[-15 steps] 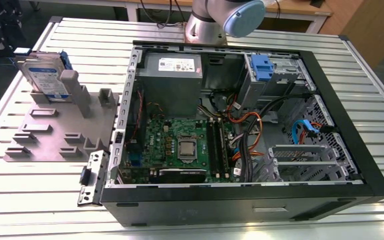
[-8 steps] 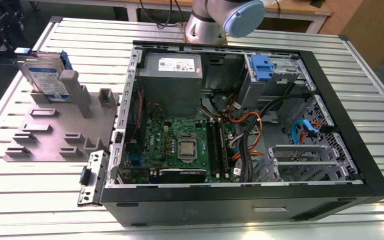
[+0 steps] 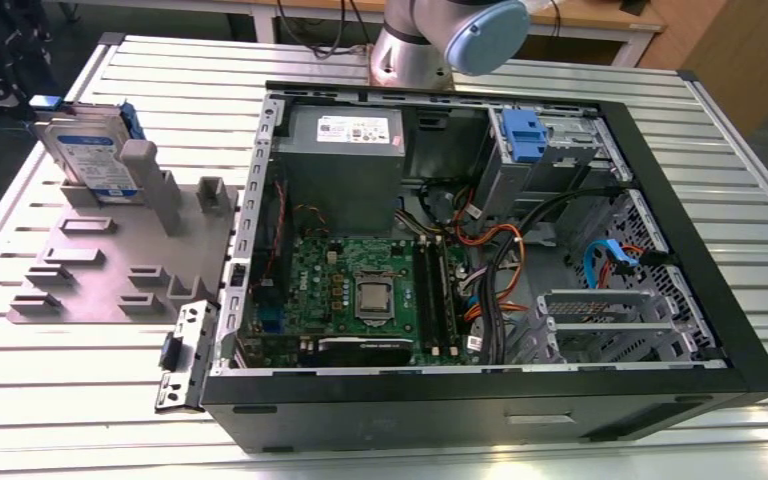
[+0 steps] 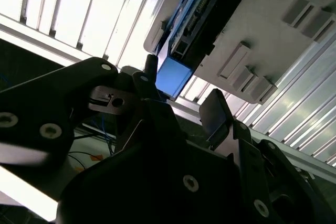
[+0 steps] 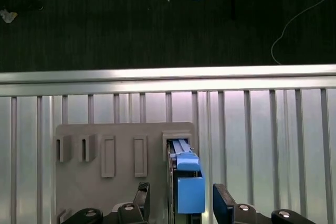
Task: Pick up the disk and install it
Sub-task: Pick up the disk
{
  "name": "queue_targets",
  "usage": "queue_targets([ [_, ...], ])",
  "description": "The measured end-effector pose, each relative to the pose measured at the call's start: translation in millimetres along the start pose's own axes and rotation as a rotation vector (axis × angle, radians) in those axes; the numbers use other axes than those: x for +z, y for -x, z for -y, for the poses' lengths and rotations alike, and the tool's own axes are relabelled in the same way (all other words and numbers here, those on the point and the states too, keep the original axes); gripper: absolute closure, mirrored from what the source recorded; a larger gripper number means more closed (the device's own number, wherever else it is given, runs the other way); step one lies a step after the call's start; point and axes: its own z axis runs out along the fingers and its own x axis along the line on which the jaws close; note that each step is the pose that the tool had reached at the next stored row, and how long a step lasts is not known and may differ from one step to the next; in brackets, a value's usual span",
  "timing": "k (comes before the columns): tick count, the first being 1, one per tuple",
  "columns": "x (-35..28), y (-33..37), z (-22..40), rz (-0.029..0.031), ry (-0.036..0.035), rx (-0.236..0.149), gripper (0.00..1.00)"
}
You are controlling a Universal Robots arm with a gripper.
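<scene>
The disk (image 3: 88, 150) stands on edge in a slot at the far corner of a grey holder plate (image 3: 104, 275), at the exterior view's left. It is silver with a white-and-blue label and blue rails. In the first wrist view I look down on the disk's top edge and blue rail (image 5: 188, 184). My gripper (image 5: 181, 199) is open there, with one dark fingertip (image 5: 143, 191) on each side of the disk and a gap to it. In the second wrist view the disk (image 4: 202, 11) lies just beyond my open gripper (image 4: 184, 92).
An open black computer case (image 3: 704, 330) lies on the slatted metal table (image 3: 744, 190), showing a motherboard (image 3: 357, 290), cables and a drive bay with a blue latch (image 3: 524, 135). A loose bracket (image 3: 184, 355) lies beside the case. Beyond the holder, the table edge (image 5: 168, 74) drops to dark floor.
</scene>
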Motion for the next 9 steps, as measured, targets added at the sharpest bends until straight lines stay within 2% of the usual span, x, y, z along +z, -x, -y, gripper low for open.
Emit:
queue_targets([
  [5, 8.5, 1.0, -2.8, 0.0011, -0.0005, 0.0, 0.41],
  [9, 15.7, 0.8, -5.1, 0.0015, -0.007, -0.001, 0.41],
])
